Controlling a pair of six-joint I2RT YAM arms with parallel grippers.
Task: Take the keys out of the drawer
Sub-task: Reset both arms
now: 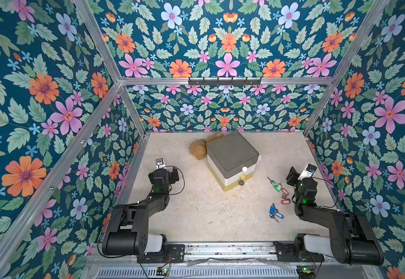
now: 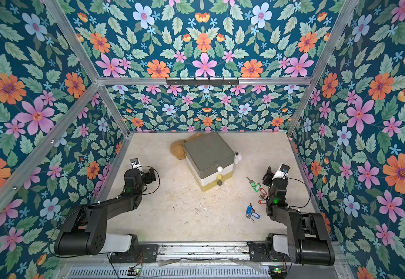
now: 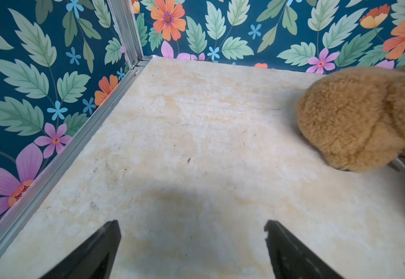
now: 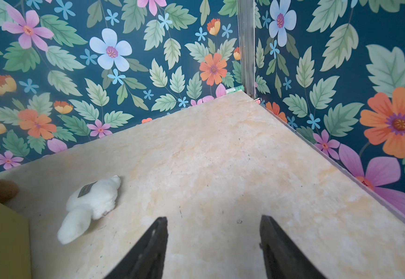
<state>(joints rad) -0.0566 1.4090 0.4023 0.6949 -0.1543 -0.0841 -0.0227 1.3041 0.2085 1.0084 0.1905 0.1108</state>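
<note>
The keys lie on the table to the right of the drawer unit (image 1: 232, 157), a small cabinet with a grey top whose drawers look shut in both top views. A green-tagged bunch (image 1: 275, 185) lies nearest the cabinet, red-tagged ones (image 1: 284, 196) sit beside my right arm (image 1: 305, 188), and a blue-tagged bunch (image 1: 275, 213) lies closer to the front. No keys show in either wrist view. My right gripper (image 4: 213, 219) is open over bare table near the back right corner. My left gripper (image 3: 191, 224) is open over bare table left of the cabinet, holding nothing.
A brown plush toy (image 1: 197, 149) leans against the cabinet's back left side. A small white plush (image 4: 92, 200) lies behind the cabinet's right side. A black hook rail (image 1: 224, 81) is fixed on the back wall. Floral walls enclose the table on three sides.
</note>
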